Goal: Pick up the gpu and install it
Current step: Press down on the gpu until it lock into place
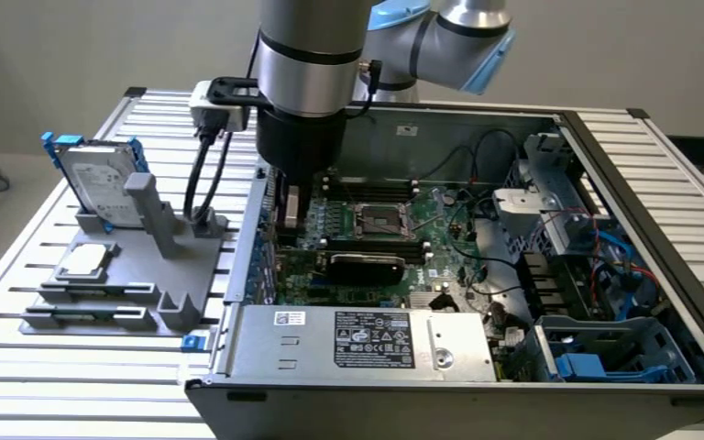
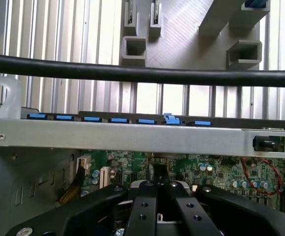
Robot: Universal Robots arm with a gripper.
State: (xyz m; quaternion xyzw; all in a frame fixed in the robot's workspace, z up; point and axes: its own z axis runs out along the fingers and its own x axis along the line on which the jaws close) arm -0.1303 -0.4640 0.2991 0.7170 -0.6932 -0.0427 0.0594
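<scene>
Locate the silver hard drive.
In the exterior view, the hard drive stands upright in the grey holder at the left, outside the computer case.

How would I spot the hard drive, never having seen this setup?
Start at the open computer case, then look to the exterior view's left, where a grey holder sits on the slatted table. The hard drive stands upright at the holder's far end: a silver slab in a blue frame, unlike the small silver square lying flat.
</scene>
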